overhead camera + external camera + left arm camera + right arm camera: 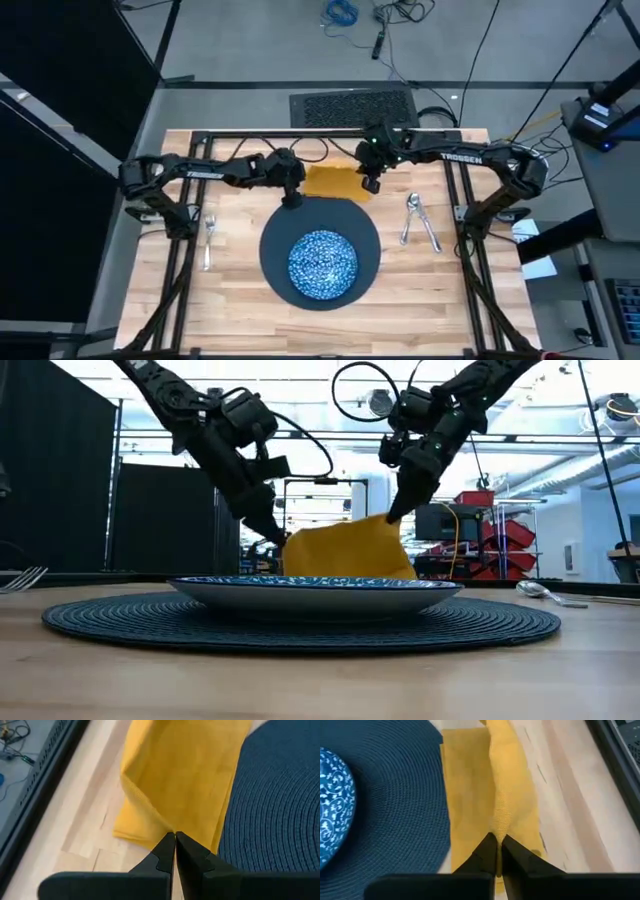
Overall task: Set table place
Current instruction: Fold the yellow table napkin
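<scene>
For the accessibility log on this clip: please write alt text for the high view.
Seen from above, the left gripper and right gripper each pinch an end of a mustard-yellow napkin at the far edge of a round dark blue placemat holding a blue patterned dish. A fork lies left; a spoon and knife right.

napkin mustard-yellow | mat dark blue, woven | dish blue-white patterned

Overhead, table-level, two close wrist views
</scene>
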